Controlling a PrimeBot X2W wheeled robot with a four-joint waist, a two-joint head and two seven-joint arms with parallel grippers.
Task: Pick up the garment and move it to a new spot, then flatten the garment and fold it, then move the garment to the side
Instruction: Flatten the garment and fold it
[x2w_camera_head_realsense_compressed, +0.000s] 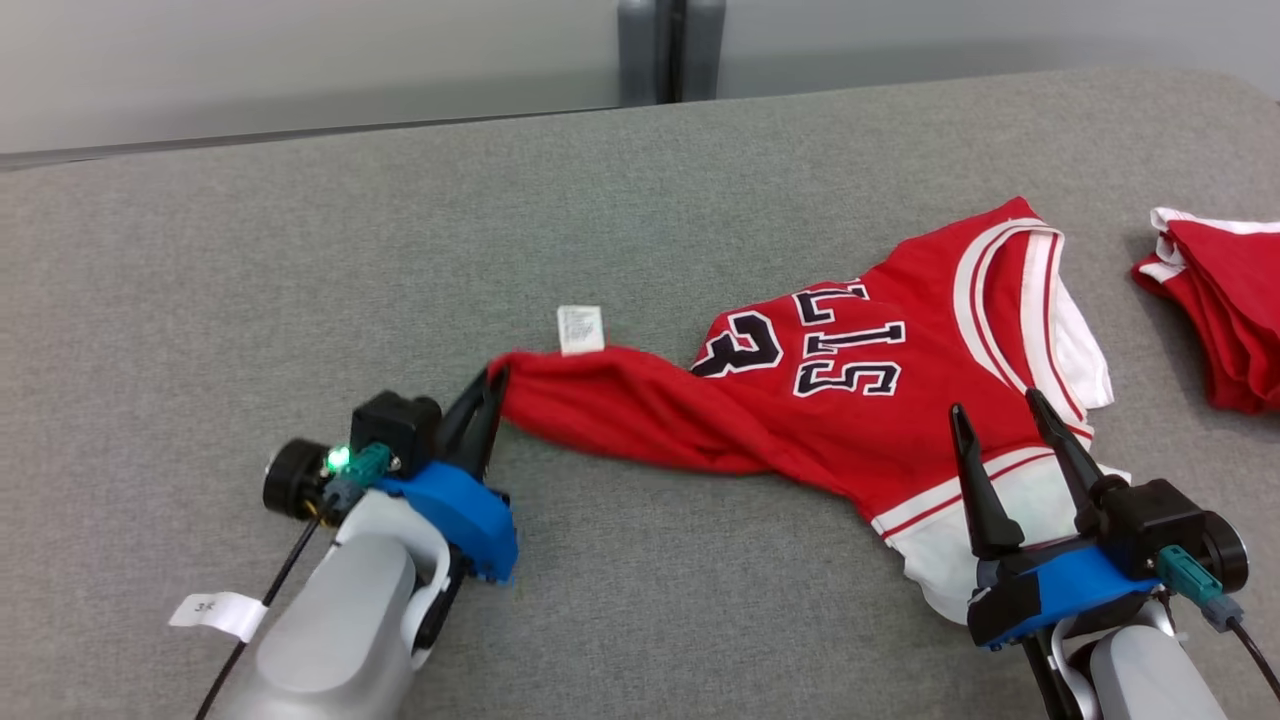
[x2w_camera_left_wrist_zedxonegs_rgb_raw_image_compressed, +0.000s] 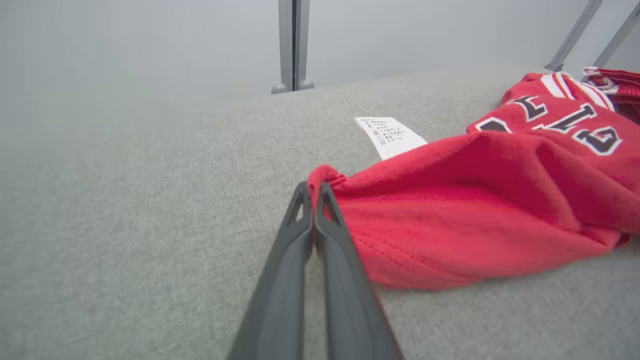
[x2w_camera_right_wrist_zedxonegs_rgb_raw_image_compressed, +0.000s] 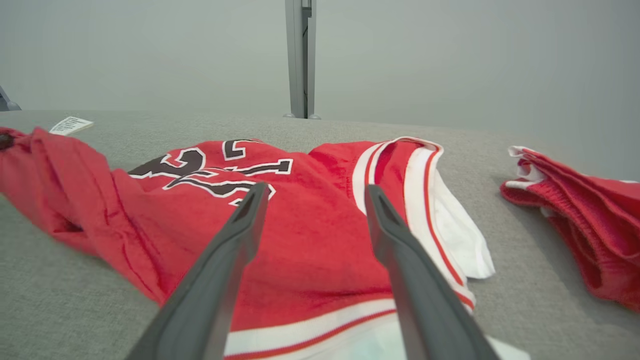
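Left end effector clamps a corner of the garment, likely to stretch it flat; right end effector stands wide over it.

Work surface: broad, covered in matte grey woven fabric.
Wall: plain pale grey panels behind the far edge.
Post: grey metal upright at the wall.
Struts: two slanted grey bars.
Lighting: soft, even.

Basketball jersey: red, white armhole bands with thin red stripes, black white-outlined lettering and numerals. Care label: white, fine dark print. Second garment: red, white trim. Bench: mottled grey fabric. Left end effector, right end effector: dark grey fingers, blue mounts.
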